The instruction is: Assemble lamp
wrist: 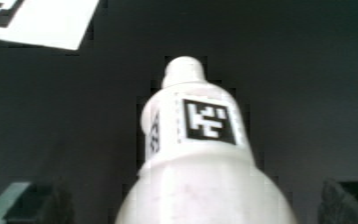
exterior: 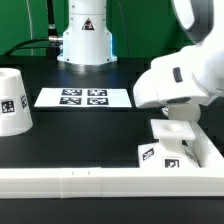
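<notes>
In the wrist view the white bulb fills the middle. Its narrow end points away, and a black-and-white tag sits on its side. It lies between the two dark fingertips of my gripper. The jaws stand wide apart, with a dark gap on each side of the bulb. In the exterior view the arm's white hand hangs over the blocky lamp base at the right and over the bulb. The cone shade stands at the far left.
The marker board lies in the middle of the black table, and its corner shows in the wrist view. A long white rail runs along the front edge, right by the base. The robot's pedestal stands at the back.
</notes>
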Controlling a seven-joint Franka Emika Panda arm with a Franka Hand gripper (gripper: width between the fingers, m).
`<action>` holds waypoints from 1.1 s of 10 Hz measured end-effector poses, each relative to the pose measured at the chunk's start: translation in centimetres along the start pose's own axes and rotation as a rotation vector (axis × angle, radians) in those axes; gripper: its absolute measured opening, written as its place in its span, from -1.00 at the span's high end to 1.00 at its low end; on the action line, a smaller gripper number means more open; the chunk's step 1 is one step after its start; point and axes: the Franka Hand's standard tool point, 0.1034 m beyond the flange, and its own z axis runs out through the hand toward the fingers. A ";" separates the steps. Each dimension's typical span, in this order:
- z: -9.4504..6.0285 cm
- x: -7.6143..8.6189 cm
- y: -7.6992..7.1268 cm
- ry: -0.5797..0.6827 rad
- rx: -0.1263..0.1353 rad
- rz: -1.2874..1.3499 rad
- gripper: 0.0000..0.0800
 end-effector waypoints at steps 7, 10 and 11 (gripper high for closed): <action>1.4 1.3 -0.3 0.023 -0.037 -0.013 -0.75; 1.7 1.4 -0.1 0.017 -0.034 -0.016 -0.68; 1.7 1.5 -0.1 0.018 -0.034 -0.016 -0.44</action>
